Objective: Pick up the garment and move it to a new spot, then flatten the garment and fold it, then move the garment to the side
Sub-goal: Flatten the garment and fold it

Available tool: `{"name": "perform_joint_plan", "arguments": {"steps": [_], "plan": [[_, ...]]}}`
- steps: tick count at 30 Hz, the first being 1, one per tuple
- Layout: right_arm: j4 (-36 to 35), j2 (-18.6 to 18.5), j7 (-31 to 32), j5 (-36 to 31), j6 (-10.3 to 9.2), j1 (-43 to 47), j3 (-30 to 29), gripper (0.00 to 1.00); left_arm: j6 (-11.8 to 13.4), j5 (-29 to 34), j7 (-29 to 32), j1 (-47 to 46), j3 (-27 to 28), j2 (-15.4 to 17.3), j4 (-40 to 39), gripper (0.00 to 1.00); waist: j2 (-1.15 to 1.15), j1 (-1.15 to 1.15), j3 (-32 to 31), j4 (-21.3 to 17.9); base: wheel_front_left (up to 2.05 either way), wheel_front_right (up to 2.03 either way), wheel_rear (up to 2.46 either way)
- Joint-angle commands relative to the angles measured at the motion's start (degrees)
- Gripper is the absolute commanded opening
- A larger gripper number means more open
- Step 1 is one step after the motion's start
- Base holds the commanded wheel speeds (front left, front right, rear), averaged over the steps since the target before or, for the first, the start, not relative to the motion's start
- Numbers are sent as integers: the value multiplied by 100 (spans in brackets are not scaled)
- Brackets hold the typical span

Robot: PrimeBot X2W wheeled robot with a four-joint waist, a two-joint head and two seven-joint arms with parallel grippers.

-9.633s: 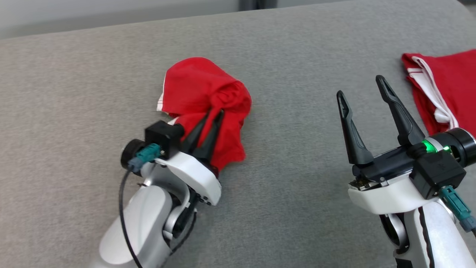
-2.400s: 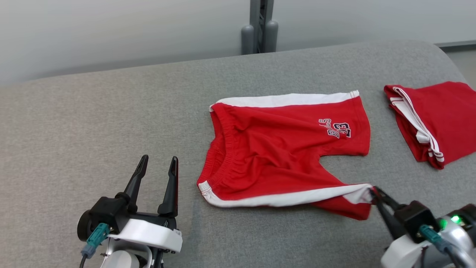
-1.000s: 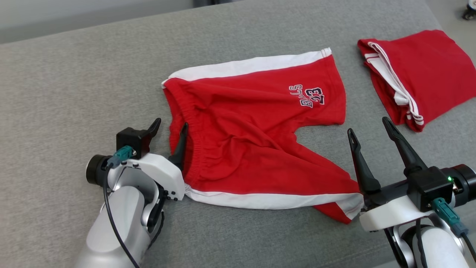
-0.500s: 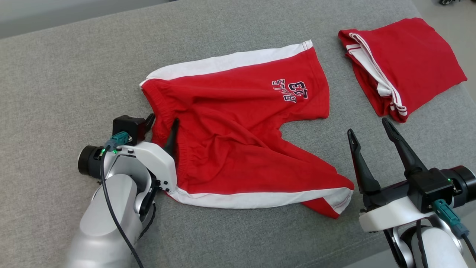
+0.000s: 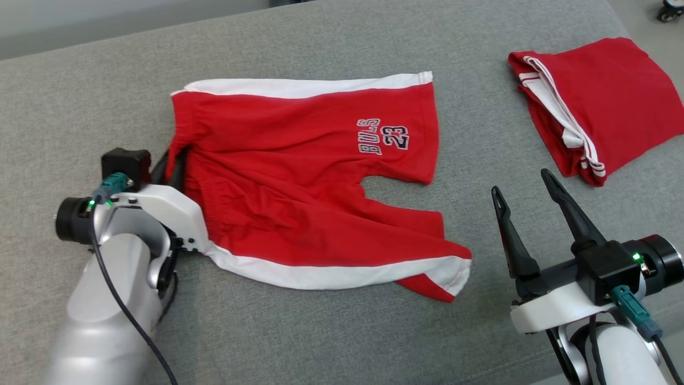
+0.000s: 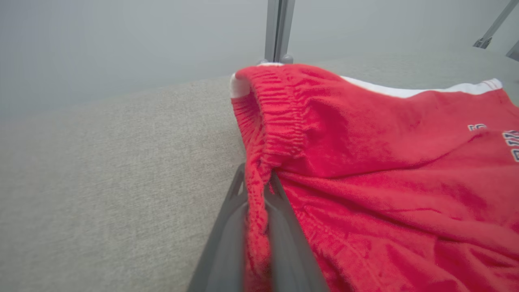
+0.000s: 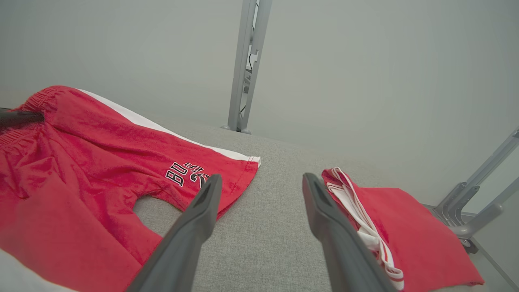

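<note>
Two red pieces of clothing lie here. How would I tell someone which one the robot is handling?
Start at the big grey padded surface; near its middle lies a pair of red shorts, with the left claw pinching the waistband. Unlike the folded red garment to the right, these are spread open, showing both legs and a printed number 23.
</note>
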Motion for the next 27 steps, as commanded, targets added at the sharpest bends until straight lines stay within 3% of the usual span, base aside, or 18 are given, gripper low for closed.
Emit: {"name": "perform_joint_plan", "arguments": {"steps": [1,9,10,11,19,27], "plan": [[2,-17,12,-47,-5,-74,10,100,61,-2,-50,-134,37,96,44,0,0,0,-9,45,0,0,0],[51,-17,35,-128,-5,-186,154,100,165,-100,-121,-402,204,421,394,0,0,0,-24,192,0,0,0],[67,-17,26,-106,-5,-207,173,100,188,-78,-123,-396,183,428,504,77,0,0,-47,249,0,0,0],[75,-17,21,-94,-5,-212,184,100,179,-69,-144,-377,169,433,550,100,0,0,-66,278,0,0,0],[212,-19,-31,-22,-5,-140,137,100,231,-256,-613,-57,318,399,483,100,0,0,-356,573,0,0,0],[328,-18,-115,29,-5,30,23,100,234,-403,-748,793,595,297,-543,100,0,0,-786,1036,0,0,0]]}}
